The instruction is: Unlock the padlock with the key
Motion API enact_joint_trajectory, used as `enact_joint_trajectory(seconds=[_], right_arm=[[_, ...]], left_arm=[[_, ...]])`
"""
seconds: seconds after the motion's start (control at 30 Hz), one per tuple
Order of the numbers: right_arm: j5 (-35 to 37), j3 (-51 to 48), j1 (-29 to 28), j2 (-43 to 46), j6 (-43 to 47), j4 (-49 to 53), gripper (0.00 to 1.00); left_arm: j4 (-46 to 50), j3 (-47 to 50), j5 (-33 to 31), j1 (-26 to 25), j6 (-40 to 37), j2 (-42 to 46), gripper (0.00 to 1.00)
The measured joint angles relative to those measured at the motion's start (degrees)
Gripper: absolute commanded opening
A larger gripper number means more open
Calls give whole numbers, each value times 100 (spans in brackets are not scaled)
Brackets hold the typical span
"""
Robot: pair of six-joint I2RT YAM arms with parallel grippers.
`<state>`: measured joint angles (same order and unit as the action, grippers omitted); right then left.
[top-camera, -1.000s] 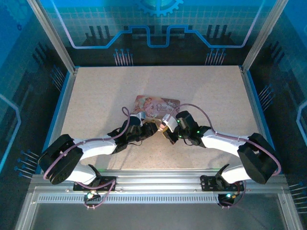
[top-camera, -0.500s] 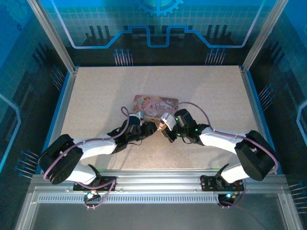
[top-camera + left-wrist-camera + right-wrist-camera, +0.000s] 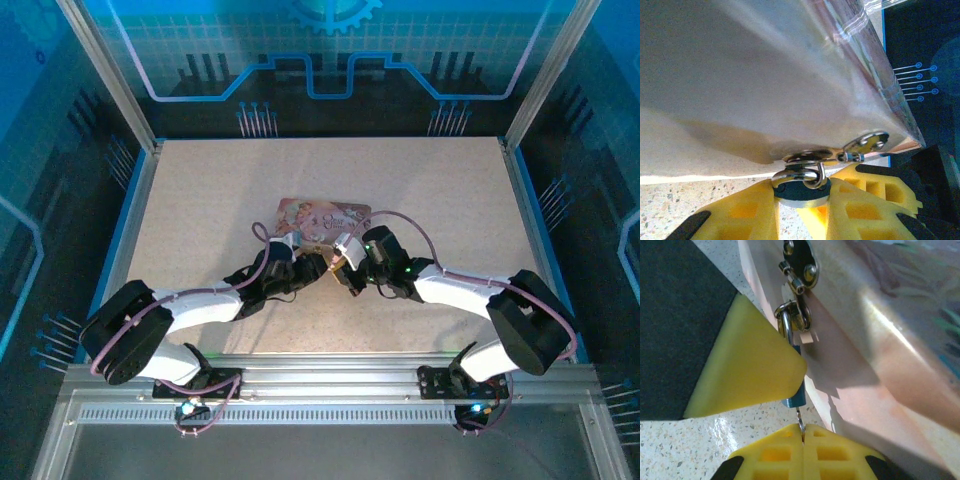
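Note:
The tiny dark padlock [image 3: 801, 190] hangs by its silver shackle [image 3: 801, 175] from the hasp [image 3: 866, 143] of the pink tin [image 3: 325, 214]. My left gripper [image 3: 800, 201] is shut on the padlock's body, one yellow finger [image 3: 745, 212] on each side. In the right wrist view the padlock's blue-tinted lower end [image 3: 795, 397] sticks out behind a left finger [image 3: 747, 367]. My right gripper [image 3: 803, 429] is shut on the thin key [image 3: 800, 420], whose tip meets the padlock's underside. From above, both grippers [image 3: 330, 262] meet at the tin's near edge.
The pink tin lies flat mid-table, and its side wall [image 3: 875, 355] rises right beside both grippers. Speckled tabletop [image 3: 430, 180] lies open around it. Metal frame posts [image 3: 105, 75] and blue walls border the workspace.
My right gripper has crept slightly left and forward toward the padlock, and the tin has shifted a little with it. The left arm stays put.

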<state>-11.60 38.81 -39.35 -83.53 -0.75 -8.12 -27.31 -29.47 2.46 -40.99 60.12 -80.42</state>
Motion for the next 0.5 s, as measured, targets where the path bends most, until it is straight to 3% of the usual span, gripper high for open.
enact_joint_trajectory(seconds=[0.5], right_arm=[[63,4,-28,-76,-125,-315,1]], left_arm=[[-111,0,-37,37,-2,-17,25]])
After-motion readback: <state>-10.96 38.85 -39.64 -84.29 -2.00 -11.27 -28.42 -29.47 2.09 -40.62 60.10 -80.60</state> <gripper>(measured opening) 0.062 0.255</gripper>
